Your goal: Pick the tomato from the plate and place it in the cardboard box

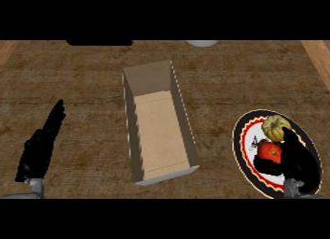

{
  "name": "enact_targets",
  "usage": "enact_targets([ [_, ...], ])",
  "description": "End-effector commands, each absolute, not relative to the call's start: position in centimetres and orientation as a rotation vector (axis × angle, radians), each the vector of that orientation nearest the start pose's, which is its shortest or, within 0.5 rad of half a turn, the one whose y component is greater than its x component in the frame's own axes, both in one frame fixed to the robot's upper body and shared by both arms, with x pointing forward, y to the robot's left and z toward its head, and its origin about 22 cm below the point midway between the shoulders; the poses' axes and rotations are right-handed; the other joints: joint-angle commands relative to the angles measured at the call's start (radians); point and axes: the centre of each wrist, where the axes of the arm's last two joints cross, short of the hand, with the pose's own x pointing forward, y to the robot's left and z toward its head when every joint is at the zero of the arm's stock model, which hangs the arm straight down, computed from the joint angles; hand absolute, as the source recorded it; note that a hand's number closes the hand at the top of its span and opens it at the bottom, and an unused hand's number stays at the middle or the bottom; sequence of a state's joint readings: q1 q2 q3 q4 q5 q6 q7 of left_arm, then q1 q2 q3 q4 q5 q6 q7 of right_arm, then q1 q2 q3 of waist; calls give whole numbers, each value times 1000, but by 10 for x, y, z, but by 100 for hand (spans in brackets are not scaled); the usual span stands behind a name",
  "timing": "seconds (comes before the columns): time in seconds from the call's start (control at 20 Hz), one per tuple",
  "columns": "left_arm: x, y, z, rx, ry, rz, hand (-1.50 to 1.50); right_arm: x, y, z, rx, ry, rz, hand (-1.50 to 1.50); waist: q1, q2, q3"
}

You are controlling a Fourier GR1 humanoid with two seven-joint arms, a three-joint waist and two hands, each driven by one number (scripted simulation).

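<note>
Head view, counts: one counter, one cardboard box, one plate, two items on the plate, two hands.

The counter [78,88] is showing a dark brown, rough-grained top, with lighter wooden strips running along both side edges. At the far edge a dark block [99,42] and a pale round object [202,43] are just showing; neither can be identified.

The cardboard box [161,123] is lying in the middle of the counter, long and narrow, open at the top, its tan floor bare.

The plate [245,140] is sitting well to the right of the box, black with a red and white rim band.

On the plate a pale ribbed vegetable [275,126] is lying at the far side, and the tomato [268,150] is sitting just in front of it.

The right hand [295,158] is curling round the tomato on the plate, a thumb below it and fingers at its right side.

The left hand [40,147] is resting at the left, well apart from the box, fingers straight, holding nothing.
</note>
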State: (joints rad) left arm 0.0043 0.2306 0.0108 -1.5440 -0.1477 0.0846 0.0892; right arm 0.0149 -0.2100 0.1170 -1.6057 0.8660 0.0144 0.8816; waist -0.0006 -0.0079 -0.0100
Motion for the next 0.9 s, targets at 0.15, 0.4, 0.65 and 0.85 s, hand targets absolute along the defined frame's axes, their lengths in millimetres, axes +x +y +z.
enact_targets([
  [0.15,238,274,21,371,-1442,-200,0,239,-225,18,-1116,-699,506,150,2,7,10],
  [0.4,231,294,0,401,-1433,-199,0,161,-196,19,-1119,-785,678,150,-17,2,9],
  [0.65,236,303,13,385,-1448,-199,0,116,-174,40,-1210,-827,775,150,-11,3,9],
  [0.85,242,287,2,392,-1426,-187,0,90,-168,68,-1289,-869,711,150,-15,4,9],
])
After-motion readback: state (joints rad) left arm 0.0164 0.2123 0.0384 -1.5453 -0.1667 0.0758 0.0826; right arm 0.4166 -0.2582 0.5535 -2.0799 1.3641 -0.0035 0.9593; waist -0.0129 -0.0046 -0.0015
